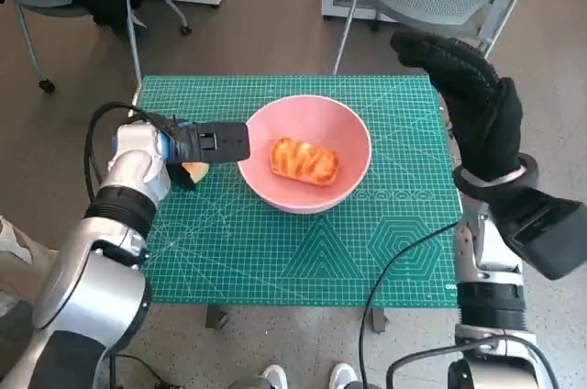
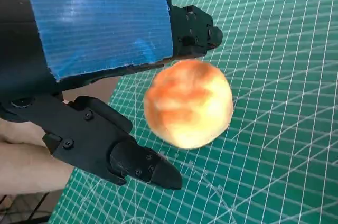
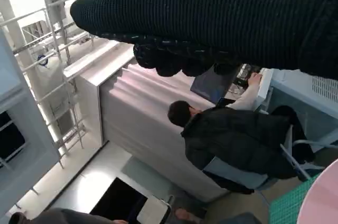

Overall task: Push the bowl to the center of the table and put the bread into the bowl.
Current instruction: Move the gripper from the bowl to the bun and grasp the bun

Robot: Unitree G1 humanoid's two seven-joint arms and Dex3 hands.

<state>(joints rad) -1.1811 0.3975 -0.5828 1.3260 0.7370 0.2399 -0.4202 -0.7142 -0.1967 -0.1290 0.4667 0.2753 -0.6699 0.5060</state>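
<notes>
The pink bowl [image 1: 312, 118] stands near the middle of the green cutting mat [image 1: 275, 261]. A glazed golden bread [image 1: 304, 161] lies inside it. My left hand [image 1: 206, 143] stretches flat toward the bowl's left rim, its fingertips at or just short of the rim. A round orange-yellow bun [image 1: 193, 172] lies on the mat under that hand. In the left wrist view the bun [image 2: 188, 103] sits between the spread fingers [image 2: 193, 28], ungripped. My gloved right hand [image 1: 468, 86] is raised high over the table's far right edge, holding nothing.
Chair legs [image 1: 138, 50] and white cabinets stand on the floor beyond the table. A person's shoes [image 1: 275, 375] show at the near edge. A seated person in a dark jacket [image 3: 232, 134] appears in the right wrist view. The mat's front half is bare.
</notes>
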